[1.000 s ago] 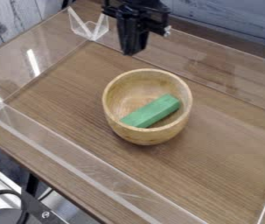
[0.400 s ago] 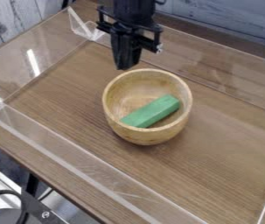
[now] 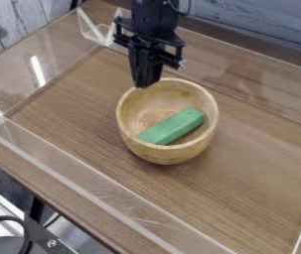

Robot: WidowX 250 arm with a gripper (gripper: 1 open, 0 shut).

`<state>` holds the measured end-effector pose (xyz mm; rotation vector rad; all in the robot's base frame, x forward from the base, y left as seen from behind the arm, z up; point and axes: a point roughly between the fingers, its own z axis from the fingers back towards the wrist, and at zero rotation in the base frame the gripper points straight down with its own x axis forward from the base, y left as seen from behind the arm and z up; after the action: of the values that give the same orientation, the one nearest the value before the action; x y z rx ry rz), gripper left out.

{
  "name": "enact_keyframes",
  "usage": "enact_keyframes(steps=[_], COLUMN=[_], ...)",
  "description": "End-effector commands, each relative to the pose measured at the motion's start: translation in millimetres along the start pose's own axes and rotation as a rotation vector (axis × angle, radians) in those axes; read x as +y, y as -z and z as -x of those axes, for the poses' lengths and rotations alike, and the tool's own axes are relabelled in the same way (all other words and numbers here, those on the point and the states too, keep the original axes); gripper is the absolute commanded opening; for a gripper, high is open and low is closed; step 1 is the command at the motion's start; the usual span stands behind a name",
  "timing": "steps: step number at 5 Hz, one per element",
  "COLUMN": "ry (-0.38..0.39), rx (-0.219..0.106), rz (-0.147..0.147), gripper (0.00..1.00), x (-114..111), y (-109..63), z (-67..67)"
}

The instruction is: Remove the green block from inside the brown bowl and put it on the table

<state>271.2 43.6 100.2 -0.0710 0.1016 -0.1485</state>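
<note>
A bright green block [image 3: 173,126] lies slanted inside the round light tan brown bowl [image 3: 137,141], which sits near the middle of the wood-grain table [image 3: 74,109]. My black gripper [image 3: 145,81] hangs pointing down over the bowl's far left rim, above and behind the block. Its fingers are pressed together, shut, with nothing between them. The fingertips sit just above the rim; I cannot tell if they touch it.
Low clear acrylic walls [image 3: 60,164] edge the table on all sides. A clear bracket [image 3: 99,30] stands at the far left corner behind the arm. A black cable loop [image 3: 7,236] lies outside the near wall.
The gripper has come down toward the bowl's far rim, staying shut. The block and the bowl have not moved.
</note>
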Motion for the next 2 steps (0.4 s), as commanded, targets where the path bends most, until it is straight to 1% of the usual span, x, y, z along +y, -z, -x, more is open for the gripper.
enact_keyframes(steps=[1,2], ry=[-0.025,-0.054], rx=[-0.039,-0.033], rz=[-0.034,-0.058], gripper=[0.00,0.00], x=[-4,-7], y=[2.8,19.7], z=[-8.3,-13.0])
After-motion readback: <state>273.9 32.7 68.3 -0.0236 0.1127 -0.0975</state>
